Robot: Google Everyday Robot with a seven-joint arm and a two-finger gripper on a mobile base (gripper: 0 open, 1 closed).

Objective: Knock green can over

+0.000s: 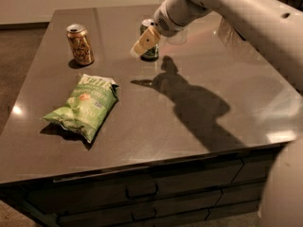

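The green can (152, 52) stands upright near the back middle of the dark table (156, 103), mostly hidden behind my gripper. My gripper (142, 42), with cream-coloured fingers pointing down and left, hangs in front of the can's upper part, close to or touching it; I cannot tell which. The white arm reaches in from the upper right.
An orange-brown can (80, 44) stands upright at the back left. A flat light-green chip bag (85, 105) lies at the front left. The arm's shadow falls across the table's middle. Drawers (142, 190) run below the front edge.
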